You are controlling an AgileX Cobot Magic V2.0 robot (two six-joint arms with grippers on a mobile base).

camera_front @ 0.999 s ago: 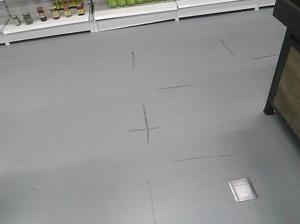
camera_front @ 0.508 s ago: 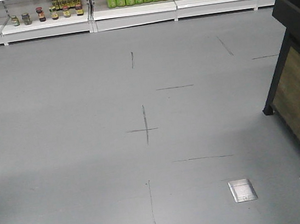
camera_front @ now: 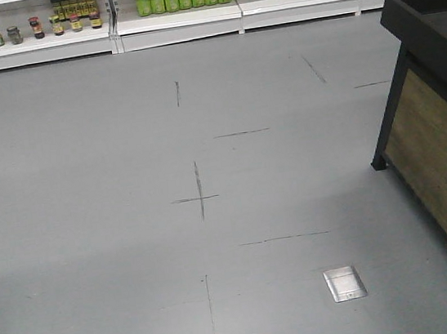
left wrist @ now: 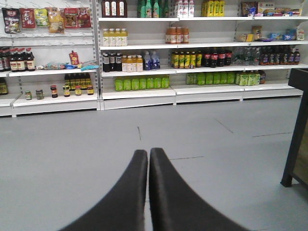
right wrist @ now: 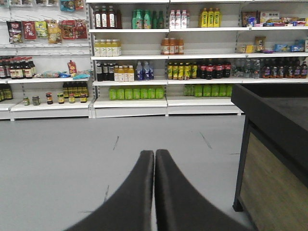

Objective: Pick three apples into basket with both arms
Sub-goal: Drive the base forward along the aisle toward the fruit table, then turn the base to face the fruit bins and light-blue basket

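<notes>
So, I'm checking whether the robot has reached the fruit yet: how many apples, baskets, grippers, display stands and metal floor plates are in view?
Apples: 0
Baskets: 0
Grippers: 2, the left gripper and the right gripper, both shut
Display stand: 1
Metal floor plate: 1
Total: 4

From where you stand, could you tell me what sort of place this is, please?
Likely a supermarket or mock shop: white shelving holds rows of bottled drinks and jars, snack packets hang above, and a black wood-panelled display stand is nearby.
</notes>
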